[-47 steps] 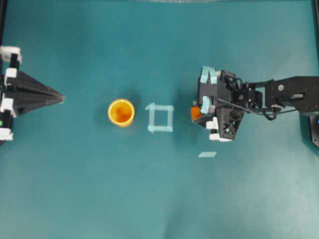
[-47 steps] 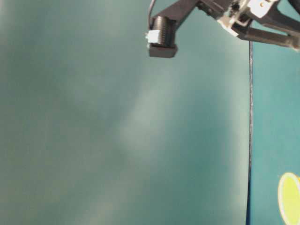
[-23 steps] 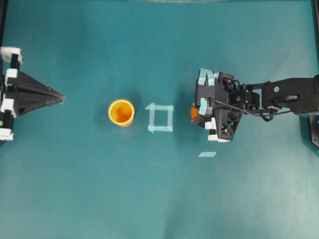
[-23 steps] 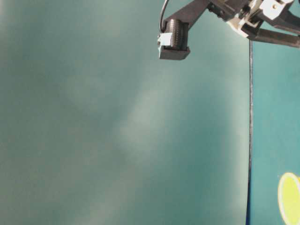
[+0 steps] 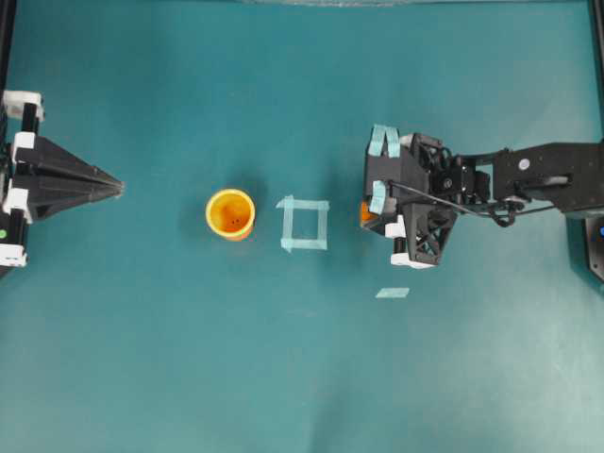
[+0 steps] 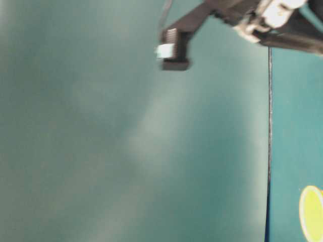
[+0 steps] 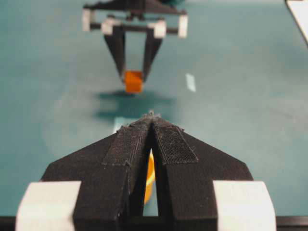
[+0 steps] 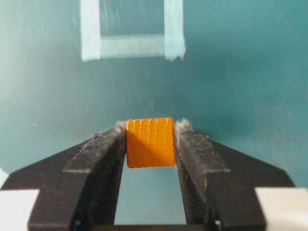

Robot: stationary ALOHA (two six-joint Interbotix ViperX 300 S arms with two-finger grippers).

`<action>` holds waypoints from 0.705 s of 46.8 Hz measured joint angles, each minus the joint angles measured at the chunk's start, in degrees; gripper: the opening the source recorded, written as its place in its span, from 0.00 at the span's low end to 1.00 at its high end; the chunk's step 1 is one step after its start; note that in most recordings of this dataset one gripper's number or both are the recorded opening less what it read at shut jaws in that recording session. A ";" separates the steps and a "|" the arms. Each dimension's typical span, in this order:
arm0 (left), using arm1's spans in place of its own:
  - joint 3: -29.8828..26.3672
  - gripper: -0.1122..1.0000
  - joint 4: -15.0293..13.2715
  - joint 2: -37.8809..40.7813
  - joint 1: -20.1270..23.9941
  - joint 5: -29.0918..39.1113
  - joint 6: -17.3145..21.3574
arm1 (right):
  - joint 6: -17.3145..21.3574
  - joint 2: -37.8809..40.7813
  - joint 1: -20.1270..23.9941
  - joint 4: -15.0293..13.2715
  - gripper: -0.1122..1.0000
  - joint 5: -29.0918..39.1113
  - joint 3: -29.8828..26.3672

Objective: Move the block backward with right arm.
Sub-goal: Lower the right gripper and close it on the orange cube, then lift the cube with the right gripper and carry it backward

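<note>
block (image 8: 149,142) on mat just right of tape square (image 5: 305,225) | right gripper (image 8: 150,139) pads flush on both side faces, clamped | left gripper (image 7: 152,126) pressed together, empty | likely light, rigid, grained wood; flat opposite faces suit grip

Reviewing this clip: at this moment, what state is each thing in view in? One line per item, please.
block: between the right gripper's fingertips, both pads against its sides.
right gripper: shut on the block, short of the tape square.
left gripper: shut, empty, parked at the table's edge.
cup: upright, mouth open, standing beside the tape square.
tape square: flat on the table, nothing inside.
tape strip: lying flat, alone.
</note>
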 measured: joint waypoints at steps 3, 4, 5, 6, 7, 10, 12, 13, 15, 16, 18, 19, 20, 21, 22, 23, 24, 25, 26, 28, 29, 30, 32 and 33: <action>0.00 0.10 0.09 0.00 0.00 0.09 0.00 | 0.00 -1.58 0.09 0.00 0.46 2.72 -0.97; 0.00 0.10 0.09 0.00 0.00 0.09 0.00 | 0.00 -2.29 0.00 0.00 0.47 3.87 -1.23; 0.00 0.10 0.09 -0.09 0.00 0.09 0.00 | 0.18 -2.72 0.09 0.00 0.46 4.83 -1.49; 0.00 0.10 0.09 0.00 0.09 0.18 0.00 | 0.18 -3.25 0.00 0.00 0.47 5.54 -1.67; 0.00 0.10 0.09 0.00 0.00 0.09 0.00 | 0.18 -3.78 0.09 -0.09 0.46 6.33 -1.93; -0.09 0.10 0.09 -0.09 0.00 0.18 0.00 | 0.26 -5.27 0.09 0.00 0.46 8.09 -2.46; 0.00 0.10 0.09 -0.09 0.00 0.18 0.00 | 0.35 -6.42 0.18 0.00 0.46 9.14 -2.72; 0.00 0.10 0.00 -0.09 0.00 0.18 0.00 | 0.35 -6.86 0.18 0.00 0.46 9.49 -2.81; -0.09 0.10 0.09 0.00 0.00 0.18 0.00 | 0.35 -7.91 0.35 0.00 0.46 10.37 -3.08; 0.00 0.10 0.09 0.00 0.00 0.18 0.00 | 0.35 -8.35 0.35 0.00 0.46 10.72 -3.08; 0.00 0.10 0.09 0.00 0.00 0.09 0.00 | 0.35 -9.49 0.44 0.00 0.46 11.51 -3.34; 0.00 0.10 0.09 -0.09 0.00 0.18 0.00 | 0.35 -9.93 0.44 0.00 0.46 11.78 -3.43; 0.00 0.10 0.09 -0.09 0.00 0.09 0.00 | 0.53 -10.37 0.53 0.00 0.47 12.22 -3.60; 0.00 0.10 0.09 0.00 0.00 0.18 0.00 | 0.70 -10.90 0.62 0.00 0.46 12.48 -3.69; 0.00 0.10 0.09 -0.09 0.00 0.18 0.00 | 0.70 -11.43 0.53 0.00 0.46 12.83 -3.87; 0.00 0.10 0.09 -0.09 0.00 0.18 0.00 | 0.97 -11.87 0.62 0.00 0.46 13.18 -4.04; 0.00 0.10 0.00 -0.09 0.00 0.18 0.00 | 1.23 -12.30 0.53 -0.09 0.46 13.54 -4.13; 0.00 0.10 0.09 0.00 0.00 0.18 0.00 | 1.41 -12.74 0.62 0.00 0.46 13.89 -4.31; 0.00 0.10 0.09 -0.09 0.00 0.09 0.00 | 1.58 -13.10 0.53 0.00 0.47 14.15 -4.57; -0.09 0.10 0.09 0.00 0.09 0.09 0.00 | 1.93 -13.80 0.62 0.00 0.46 14.59 -4.83; 0.00 0.10 0.00 -0.09 0.00 0.18 0.00 | 2.11 -14.15 0.62 0.00 0.46 14.77 -5.10; 0.00 0.10 0.09 0.00 0.00 0.18 0.00 | 2.37 -14.41 0.62 0.00 0.46 15.03 -5.27; 0.00 0.10 0.09 -0.09 0.00 0.18 0.00 | 2.81 -15.03 0.62 0.00 0.46 15.64 -5.71; 0.00 0.10 0.09 -0.09 0.00 0.18 -0.09 | 2.99 -15.29 0.62 -0.09 0.46 15.91 -5.98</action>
